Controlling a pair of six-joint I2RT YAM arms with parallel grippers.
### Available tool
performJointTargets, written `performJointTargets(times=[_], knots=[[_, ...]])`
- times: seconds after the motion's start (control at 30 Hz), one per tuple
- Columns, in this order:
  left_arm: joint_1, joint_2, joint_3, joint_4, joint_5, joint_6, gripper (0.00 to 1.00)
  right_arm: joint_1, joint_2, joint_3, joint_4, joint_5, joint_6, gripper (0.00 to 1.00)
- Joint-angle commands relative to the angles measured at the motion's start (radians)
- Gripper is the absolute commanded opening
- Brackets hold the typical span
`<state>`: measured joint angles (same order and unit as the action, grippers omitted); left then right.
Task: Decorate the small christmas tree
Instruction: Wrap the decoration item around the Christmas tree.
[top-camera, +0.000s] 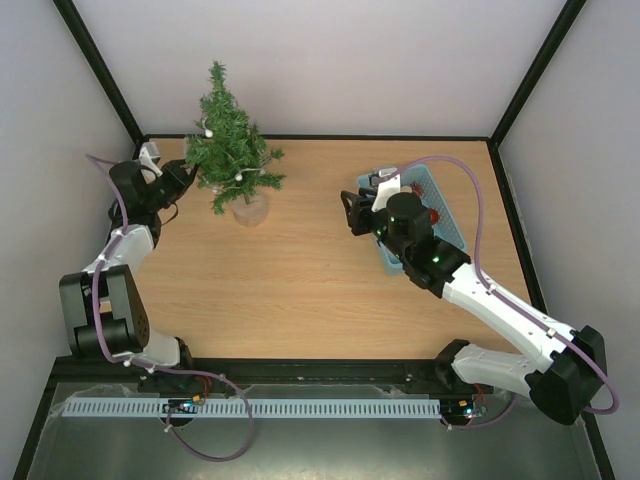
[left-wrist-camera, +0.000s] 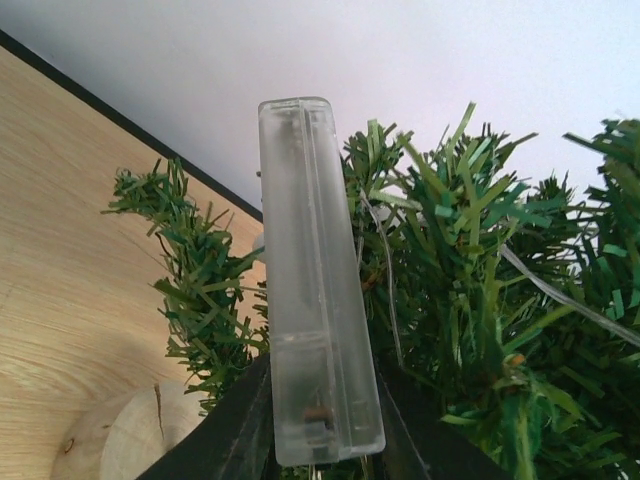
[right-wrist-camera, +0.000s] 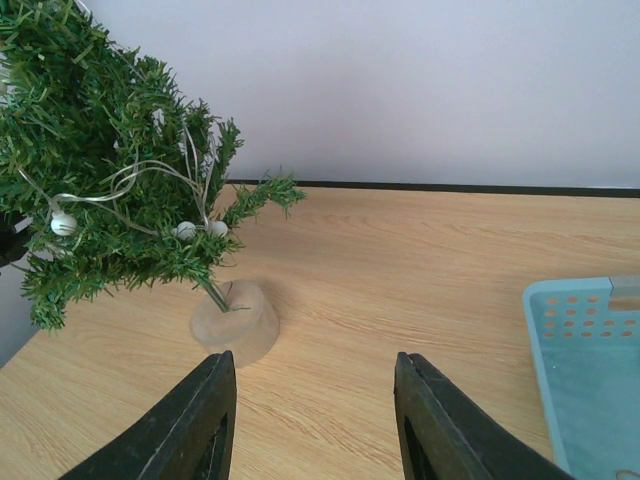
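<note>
The small christmas tree (top-camera: 232, 150) stands on its pale wooden base (top-camera: 250, 208) at the far left of the counter (top-camera: 300, 270), close to the back wall. A thin light string with white beads (right-wrist-camera: 180, 230) is draped through its lower branches. The left fingers (left-wrist-camera: 240, 430) pinch a clear plastic battery box (left-wrist-camera: 315, 270) by its lower end and hold it upright against the tree's left side, touching the needles. The right fingers (right-wrist-camera: 190, 420) are spread and hold nothing. They hover over the bare counter beside the blue basket (top-camera: 425, 185), well apart from the tree.

The step in hand looks like placing the string's battery box. The next move probably calls for tucking the box among the branches or setting it down by the base, then letting go gently so the wire doesn't tug the light tree over.
</note>
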<state>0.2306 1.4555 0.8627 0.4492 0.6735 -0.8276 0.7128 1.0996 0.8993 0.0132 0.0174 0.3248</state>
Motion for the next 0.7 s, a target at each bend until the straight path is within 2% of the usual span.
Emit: performJointTargets(times=[0.0,0.13,0.37,0.67], knots=[[0.006,0.031,0.015,0.088,0.092,0.008,0.22,0.001,-0.024,-0.002,0.024,0.003,-0.001,0.42],[0.006,0.050,0.023,0.077,0.114,0.029,0.22,0.002,-0.024,-0.004,0.023,0.004,0.000,0.42],[0.007,0.085,0.076,-0.055,0.114,0.077,0.23,0.002,-0.029,-0.004,0.025,0.006,-0.002,0.42],[0.007,0.104,0.129,-0.147,0.140,0.108,0.24,0.001,-0.026,-0.003,0.028,0.004,-0.001,0.42]])
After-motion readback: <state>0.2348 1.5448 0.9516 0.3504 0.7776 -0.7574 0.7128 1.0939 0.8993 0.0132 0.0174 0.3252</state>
